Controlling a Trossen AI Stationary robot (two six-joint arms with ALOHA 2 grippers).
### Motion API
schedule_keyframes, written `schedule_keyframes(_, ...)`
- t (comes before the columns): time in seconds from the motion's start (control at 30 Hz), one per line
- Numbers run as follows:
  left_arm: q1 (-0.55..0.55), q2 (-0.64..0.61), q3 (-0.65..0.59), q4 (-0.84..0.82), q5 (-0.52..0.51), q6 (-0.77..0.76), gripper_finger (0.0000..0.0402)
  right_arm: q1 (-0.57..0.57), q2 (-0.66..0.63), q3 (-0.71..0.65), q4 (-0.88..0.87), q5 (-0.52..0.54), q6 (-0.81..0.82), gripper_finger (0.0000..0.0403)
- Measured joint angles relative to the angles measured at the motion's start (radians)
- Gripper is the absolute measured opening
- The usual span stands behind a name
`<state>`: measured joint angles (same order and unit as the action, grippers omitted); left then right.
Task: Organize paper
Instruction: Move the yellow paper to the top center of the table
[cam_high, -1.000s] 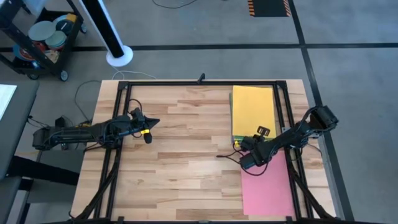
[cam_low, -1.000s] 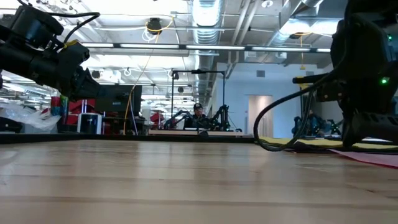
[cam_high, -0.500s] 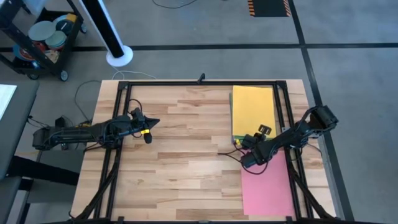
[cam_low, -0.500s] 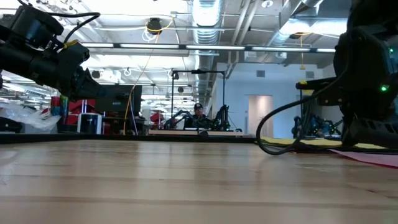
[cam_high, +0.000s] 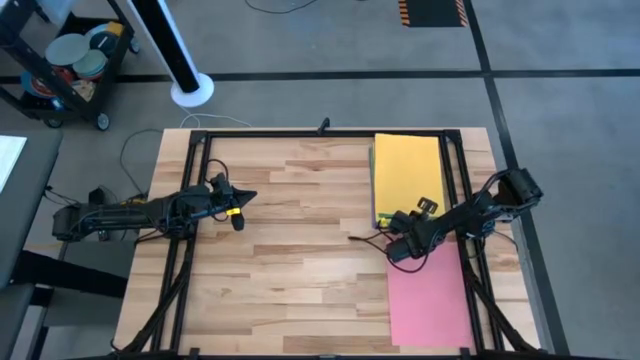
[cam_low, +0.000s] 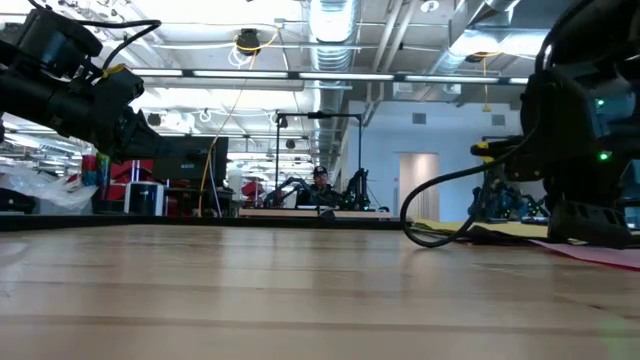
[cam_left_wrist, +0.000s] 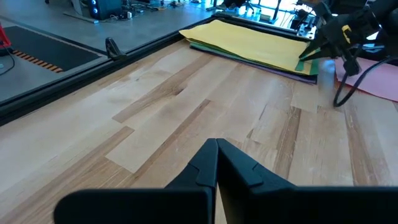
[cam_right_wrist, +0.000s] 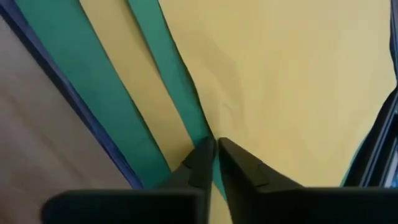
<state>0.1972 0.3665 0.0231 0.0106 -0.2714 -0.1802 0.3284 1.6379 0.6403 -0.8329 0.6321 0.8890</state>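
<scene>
A stack of paper (cam_high: 407, 178) with a yellow sheet on top lies flat at the table's far right. Green and purple edges (cam_right_wrist: 93, 93) show along its side. A single pink sheet (cam_high: 428, 300) lies flat nearer the front edge. My right gripper (cam_high: 390, 226) points steeply down at the stack's near left corner, its fingertips (cam_right_wrist: 214, 142) drawn almost together. At the table's left, my left gripper (cam_high: 250, 196) hovers shut over bare wood, holding nothing (cam_left_wrist: 216, 146). My right gripper comes from above, slanting in from the table's right. Its fingertips meet on the top yellow sheet's side edge (cam_right_wrist: 208, 127), where a green strip shows beside it. The fingers themselves hide how many layers sit between them. The paper lies flat on the stack.
Black frame rails (cam_high: 196, 200) run along the table's left, far and right sides. A black cable (cam_high: 365, 240) loops on the wood just left of my right gripper. The wide middle of the table (cam_high: 300, 230) is bare wood.
My right gripper has moved toward the table's far edge and down, from over the pink sheet's far end onto the near corner of the stack. Its cable loop has shifted with it. The top yellow sheet has shifted slightly toward the table's far edge; the pink sheet has stayed where it was.
</scene>
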Motion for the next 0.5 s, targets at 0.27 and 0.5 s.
schedule_keyframes(0.27,0.0,0.0,0.0,0.0,0.0,-0.002,0.0,0.016,0.0,0.037,0.001,-0.026,0.001,0.0001)
schedule_keyframes(0.5,0.0,0.0,0.0,0.0,0.0,-0.007,0.0,0.038,0.0,0.139,-0.03,-0.022,0.002,0.0)
